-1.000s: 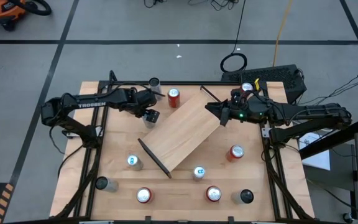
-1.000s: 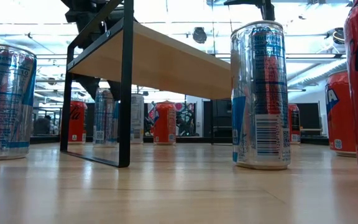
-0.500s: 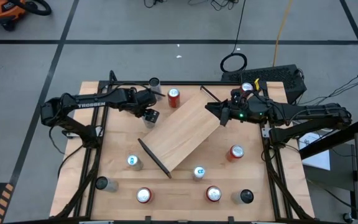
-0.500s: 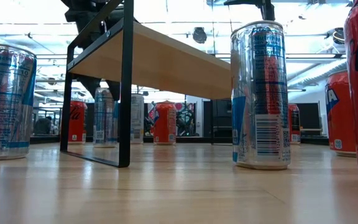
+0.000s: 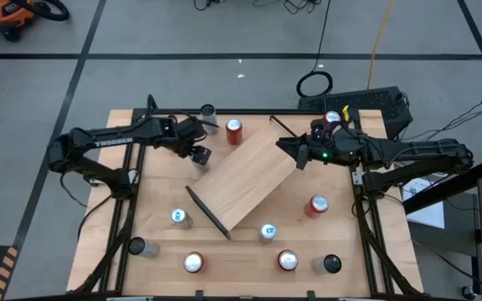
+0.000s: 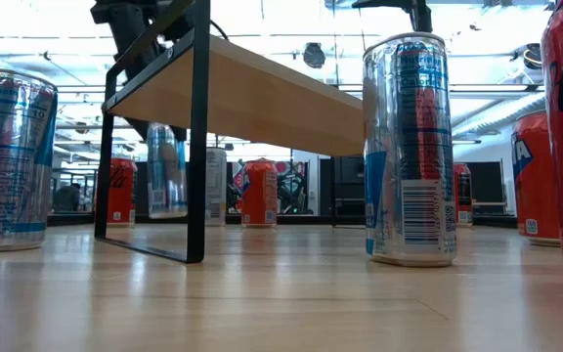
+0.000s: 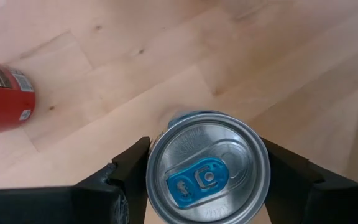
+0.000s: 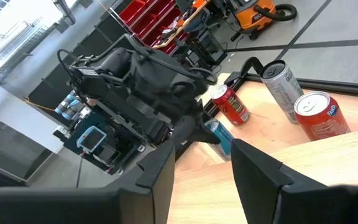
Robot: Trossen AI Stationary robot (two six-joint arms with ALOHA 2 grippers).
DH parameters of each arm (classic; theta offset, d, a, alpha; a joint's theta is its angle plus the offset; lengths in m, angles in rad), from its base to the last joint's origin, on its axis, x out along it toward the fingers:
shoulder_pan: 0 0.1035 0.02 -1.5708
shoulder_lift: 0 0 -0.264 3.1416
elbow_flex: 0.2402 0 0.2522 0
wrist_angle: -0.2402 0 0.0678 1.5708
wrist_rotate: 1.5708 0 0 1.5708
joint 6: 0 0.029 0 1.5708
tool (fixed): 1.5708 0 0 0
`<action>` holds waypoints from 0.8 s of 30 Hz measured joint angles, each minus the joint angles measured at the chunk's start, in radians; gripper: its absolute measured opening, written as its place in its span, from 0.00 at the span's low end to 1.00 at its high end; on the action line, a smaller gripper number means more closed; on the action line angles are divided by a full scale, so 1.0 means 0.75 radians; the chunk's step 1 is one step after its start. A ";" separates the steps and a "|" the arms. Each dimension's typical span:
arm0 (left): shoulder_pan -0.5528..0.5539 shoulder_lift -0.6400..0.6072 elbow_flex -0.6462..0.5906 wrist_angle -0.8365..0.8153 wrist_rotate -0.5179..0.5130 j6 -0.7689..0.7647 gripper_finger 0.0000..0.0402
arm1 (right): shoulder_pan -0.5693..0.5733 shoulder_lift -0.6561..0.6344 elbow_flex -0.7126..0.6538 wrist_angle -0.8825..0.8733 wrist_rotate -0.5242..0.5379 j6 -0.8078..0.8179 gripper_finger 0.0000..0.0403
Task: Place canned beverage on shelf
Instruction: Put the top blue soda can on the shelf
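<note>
**Left arm has a can, shelf lies just beside it**

From overhead, I see my left gripper (image 5: 197, 154) beside the long far-left edge of the shelf (image 5: 245, 177), which sits diagonally across the table, its long axis running from near-left to far-right. The can in the jaws is hard to pick out from here. My right gripper (image 5: 301, 153) is at the shelf's far-right end, where the bracket is; its jaws are part open and empty, though I cannot tell from any view whether it is beside the bracket or above it. Other cans stand scattered around, a red can (image 5: 233, 130) just behind the left gripper.

At table level, a silver-and-blue can (image 6: 165, 168) shows behind the shelf (image 6: 262, 93) with its base apparently clear of the tabletop, under the dark gripper above.

Through the left wrist camera, both fingers (image 7: 126, 171) are clamped on the sides of that upright can (image 7: 207, 168), and I look straight down on its lid with the blue tab.

The right wrist camera looks across the board to the left arm and the blue can (image 8: 219, 138) it carries.

My judgement: the left arm is the nearer one, and the shelf top lies toward the table's middle from the can, so the can must rise above the board's edge, then travel across it.
</note>
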 joint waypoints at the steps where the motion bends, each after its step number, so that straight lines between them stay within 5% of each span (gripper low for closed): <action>1: 0.000 -0.018 0.002 -0.002 0.000 0.001 0.56 | 0.000 0.000 0.000 0.000 0.000 -0.003 0.34; 24: 0.000 -0.203 0.407 -0.063 -0.001 0.149 0.56 | -0.001 0.001 0.000 0.150 -0.003 -0.141 0.34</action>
